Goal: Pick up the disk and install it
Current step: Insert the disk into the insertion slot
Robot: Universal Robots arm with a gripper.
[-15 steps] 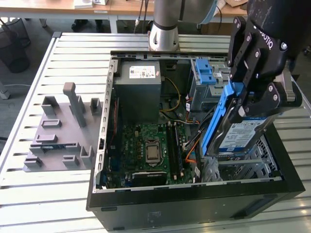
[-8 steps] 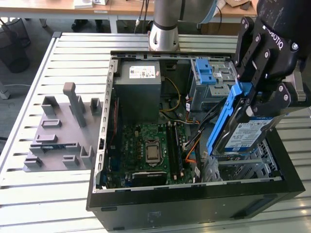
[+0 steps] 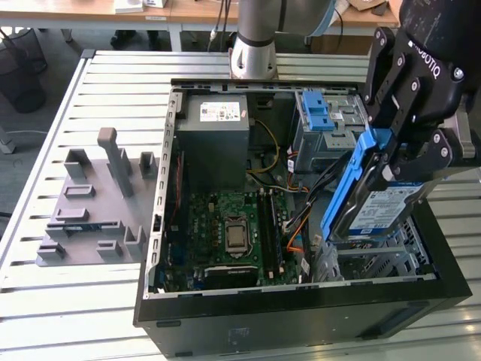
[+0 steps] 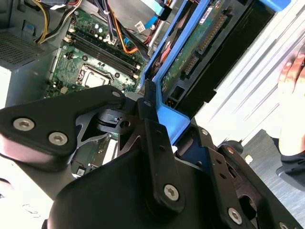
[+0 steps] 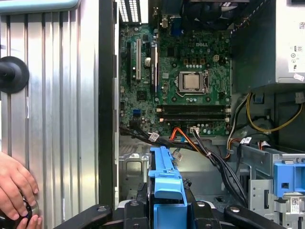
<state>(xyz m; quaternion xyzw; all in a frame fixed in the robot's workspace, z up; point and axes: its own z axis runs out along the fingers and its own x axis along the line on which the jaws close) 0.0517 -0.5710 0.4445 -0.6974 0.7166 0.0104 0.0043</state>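
Note:
The disk (image 3: 379,212), silver with a blue-and-white label and a blue plastic frame, hangs tilted on edge over the open computer case (image 3: 301,304) at the exterior view's right. My gripper (image 3: 392,154) is shut on its upper end, the black fingers clamping the blue frame. The disk's lower end is just above a metal drive bay (image 3: 383,265) inside the case. The second wrist view has the disk's green circuit-board underside (image 4: 196,42) beyond my gripper (image 4: 164,119). In the first wrist view the blue frame (image 5: 164,177) sticks out from my gripper (image 5: 164,210) toward the case floor.
Inside the case lie the motherboard (image 3: 225,226), a grey power supply box (image 3: 214,128), a drive cage with a blue latch (image 3: 319,113) and loose cables (image 3: 293,226). A grey fixture plate (image 3: 90,218) sits on the table at the exterior view's left. A person's hand (image 5: 14,191) rests beside the case.

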